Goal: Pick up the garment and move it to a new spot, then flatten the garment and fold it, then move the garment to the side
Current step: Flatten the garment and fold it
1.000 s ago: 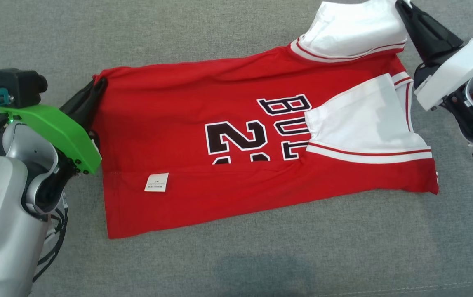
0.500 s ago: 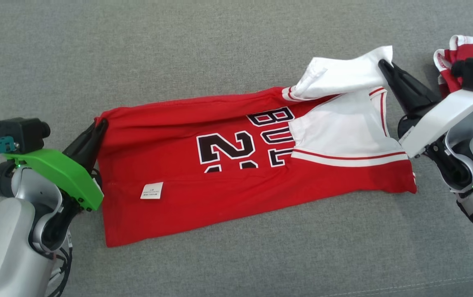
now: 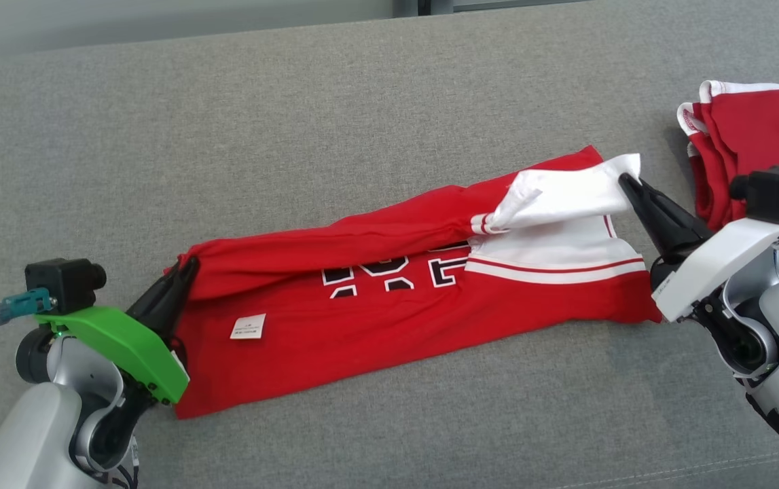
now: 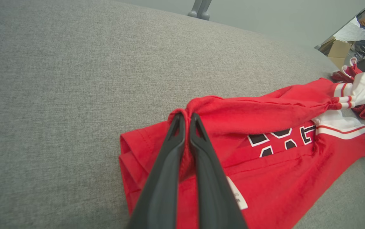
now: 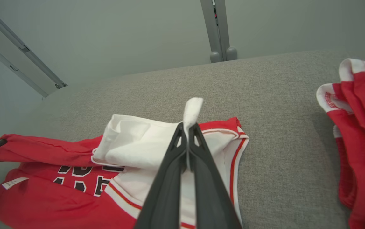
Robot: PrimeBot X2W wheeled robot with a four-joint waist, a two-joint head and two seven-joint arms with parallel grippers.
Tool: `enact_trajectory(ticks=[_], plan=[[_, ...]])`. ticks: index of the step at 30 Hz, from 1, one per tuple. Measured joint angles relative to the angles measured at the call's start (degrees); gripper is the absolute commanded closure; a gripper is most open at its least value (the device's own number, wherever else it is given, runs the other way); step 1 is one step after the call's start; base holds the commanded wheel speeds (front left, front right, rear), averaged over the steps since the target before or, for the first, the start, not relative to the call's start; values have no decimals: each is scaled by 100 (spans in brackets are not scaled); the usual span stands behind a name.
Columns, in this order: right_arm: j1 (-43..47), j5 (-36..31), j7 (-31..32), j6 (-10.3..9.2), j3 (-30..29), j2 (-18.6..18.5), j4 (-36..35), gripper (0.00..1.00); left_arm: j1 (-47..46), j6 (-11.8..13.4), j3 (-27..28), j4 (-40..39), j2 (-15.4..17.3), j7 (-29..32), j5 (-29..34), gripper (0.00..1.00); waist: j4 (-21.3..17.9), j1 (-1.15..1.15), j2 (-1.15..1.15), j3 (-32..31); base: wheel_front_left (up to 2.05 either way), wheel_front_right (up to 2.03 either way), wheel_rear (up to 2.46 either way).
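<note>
Garment: red jersey lying at the centre of the grey cushioned surface; its long axis runs left to right, angling slightly toward the far right, with the plain end at the left and the sleeved end at the right.
Left gripper: at the garment's left end, fingers pinched together on a bunched fold of red cloth that is raised a little above the layers beneath.
Care label: white, on the near-left part; the print is too small to read.
Lettering: black with a white outline; its far half is hidden under the far edge of cloth folded over it, so it is unreadable.
White sleeve: at the right end, lifted and draped above a white panel with a red stripe.
Right gripper: fingers closed on the white sleeve's corner.
Second red garment: folded stack at the far right, apart from the jersey, partly behind the right wrist and cut off by the edge.
</note>
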Motion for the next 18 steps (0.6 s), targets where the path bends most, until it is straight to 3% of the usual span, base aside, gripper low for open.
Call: enact_trajectory(ticks=[7, 8, 9, 11, 12, 13, 14, 18], plan=[[170, -23, -55, -13, 71, -22, 71, 100, 249, 0, -125, -126, -24, -4, -22, 100, -30, 0, 0, -55, 0, 0, 0], [224, -59, -69, -23, 111, -23, 101, 95, 294, 0, -129, -142, -23, -30, -15, 100, -23, 0, 0, -58, 0, 0, 0], [259, -99, -81, -55, 127, -26, 119, 66, 307, 0, -147, -145, -24, -30, -15, 100, -13, 0, 0, -57, 0, 0, 0], [318, -126, -91, -54, 166, -36, 140, 53, 316, 0, -157, -172, -29, -42, -15, 100, 13, 0, 0, -53, 0, 0, 0], [333, -136, -91, -54, 203, -33, 143, 42, 325, 0, -153, -174, -25, -45, -15, 100, 22, 0, 0, -51, 0, 0, 0], [344, -171, -92, -54, 238, -26, 143, 14, 338, 0, -152, -176, -18, -45, -10, 100, 28, 0, 0, -50, 0, 0, 0], [347, -202, -93, -54, 259, -27, 143, 0, 357, 0, -151, -186, -13, -45, -7, 100, 35, 0, 0, -49, 0, 0, 0], [355, -258, -93, -54, 322, -58, 146, 0, 448, 0, -152, -219, 62, -47, 37, 100, 64, 0, 0, -43, 0, 0, 0]])
